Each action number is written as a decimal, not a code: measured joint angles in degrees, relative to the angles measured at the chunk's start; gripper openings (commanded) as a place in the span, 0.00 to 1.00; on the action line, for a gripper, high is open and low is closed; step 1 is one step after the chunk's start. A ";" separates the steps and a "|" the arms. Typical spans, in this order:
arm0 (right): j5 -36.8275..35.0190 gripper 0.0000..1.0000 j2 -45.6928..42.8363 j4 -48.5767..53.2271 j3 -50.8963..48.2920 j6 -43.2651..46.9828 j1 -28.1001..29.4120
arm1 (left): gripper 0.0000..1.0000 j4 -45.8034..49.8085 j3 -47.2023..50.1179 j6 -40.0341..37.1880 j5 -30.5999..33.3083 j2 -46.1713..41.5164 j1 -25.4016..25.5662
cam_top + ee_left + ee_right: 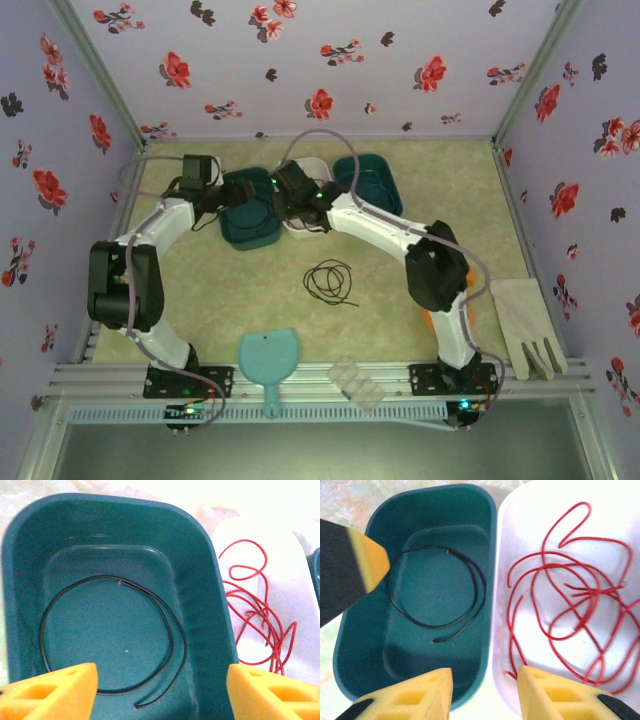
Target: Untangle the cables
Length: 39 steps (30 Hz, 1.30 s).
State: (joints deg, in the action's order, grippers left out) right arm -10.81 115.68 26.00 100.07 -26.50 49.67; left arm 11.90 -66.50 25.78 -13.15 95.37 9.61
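A black cable (112, 635) lies as a loose ring on the floor of a teal bin (200, 570). My left gripper (160, 695) hovers over it, open, with nothing between its yellow fingertips (55, 692). A red cable (565, 595) lies in loose loops in the white bin (520, 510) beside it. My right gripper (485, 695) is open above the seam between the two bins; the black cable (437, 587) is to its left, and the red cable's end runs behind its right fingertip (555, 695). A third, dark coil (328, 282) lies on the table. Both grippers (232, 196) (290, 195) meet at the back.
A second teal bin (372, 182) stands right of the white bin (305, 165). Near the front edge lie a light blue scoop (268, 358) and a clear plastic piece (357, 382). A white glove (527, 325) lies at the front right. Flowered walls enclose the table.
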 measured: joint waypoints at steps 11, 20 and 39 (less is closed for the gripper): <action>-8.98 0.50 -20.35 -2.54 -25.00 -3.15 0.00 | 1.00 4.90 1.09 -2.38 10.05 -10.88 13.44; -13.84 0.52 -31.34 -0.11 -40.50 -10.95 0.00 | 1.00 4.87 13.33 0.37 21.18 -23.15 25.00; -4.66 0.38 -23.98 1.40 -48.28 -20.06 -1.49 | 1.00 0.28 24.39 10.08 27.61 -26.73 31.80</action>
State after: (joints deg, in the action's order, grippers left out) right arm -15.46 91.70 27.40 51.79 -46.57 48.18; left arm 12.19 -42.11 35.86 14.46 68.64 41.41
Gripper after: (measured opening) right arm 0.389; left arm 0.996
